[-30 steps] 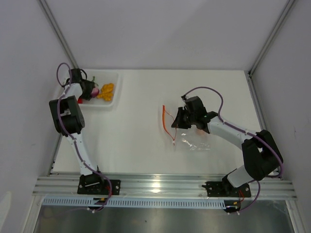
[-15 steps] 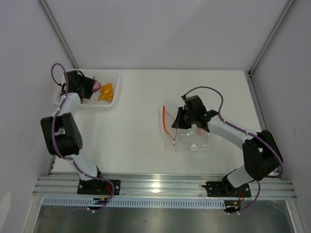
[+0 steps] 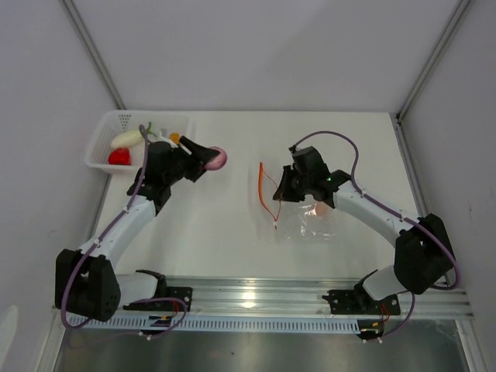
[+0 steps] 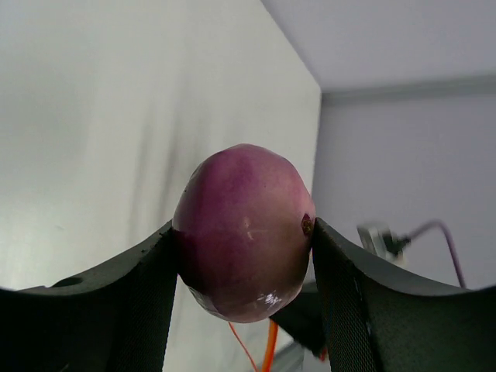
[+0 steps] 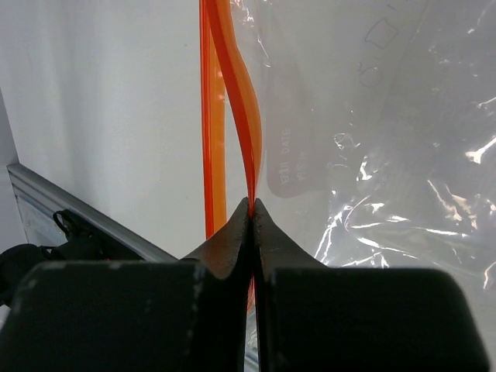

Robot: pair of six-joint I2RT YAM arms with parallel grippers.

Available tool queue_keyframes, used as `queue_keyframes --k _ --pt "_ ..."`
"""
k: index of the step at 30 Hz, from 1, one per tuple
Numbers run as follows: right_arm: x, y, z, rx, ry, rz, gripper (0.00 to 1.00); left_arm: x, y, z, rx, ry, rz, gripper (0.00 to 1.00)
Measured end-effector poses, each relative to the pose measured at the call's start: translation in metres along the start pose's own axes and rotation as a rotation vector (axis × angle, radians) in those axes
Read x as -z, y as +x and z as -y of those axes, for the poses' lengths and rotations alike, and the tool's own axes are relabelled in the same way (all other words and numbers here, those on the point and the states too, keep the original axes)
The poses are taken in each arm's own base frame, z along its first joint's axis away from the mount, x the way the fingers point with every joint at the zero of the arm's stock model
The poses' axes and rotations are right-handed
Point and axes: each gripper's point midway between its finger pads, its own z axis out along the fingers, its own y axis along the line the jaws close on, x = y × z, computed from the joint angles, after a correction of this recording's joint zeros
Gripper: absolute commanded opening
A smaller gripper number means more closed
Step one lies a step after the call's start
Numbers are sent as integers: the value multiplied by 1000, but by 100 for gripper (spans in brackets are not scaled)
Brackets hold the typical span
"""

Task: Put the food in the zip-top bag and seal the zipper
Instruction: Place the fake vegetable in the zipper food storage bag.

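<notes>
Carrying purple food [image 4: 244,240] toward bag [image 3: 310,221], mid-table right | left gripper [image 3: 203,155] clamped on food, between basket [image 3: 101,139] and bag | right gripper [image 5: 253,209] pinching orange zipper [image 5: 232,93], one lip lifted | next: drop food through the held mouth, apparently narrow.

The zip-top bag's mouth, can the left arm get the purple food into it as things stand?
Probably yes. The left fingers hold the purple food with bare table toward the zip-top bag, and the right fingers pinch one zipper lip up.
</notes>
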Motion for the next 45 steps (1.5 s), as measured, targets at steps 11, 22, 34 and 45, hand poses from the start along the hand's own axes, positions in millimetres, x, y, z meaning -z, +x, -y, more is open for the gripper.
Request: queue_keyframes --k 11,22,34,45 --pt "26 23 -49 60 -46 -23 0 35 125 63 -236 307 -376 18" --pt "49 24 -64 42 -68 22 0 47 163 36 -300 294 -458 18" --pt "56 24 -70 29 -90 30 0 45 174 12 -354 233 -495 22" --pt "54 26 -71 20 -95 30 0 46 186 4 -458 138 -529 37"
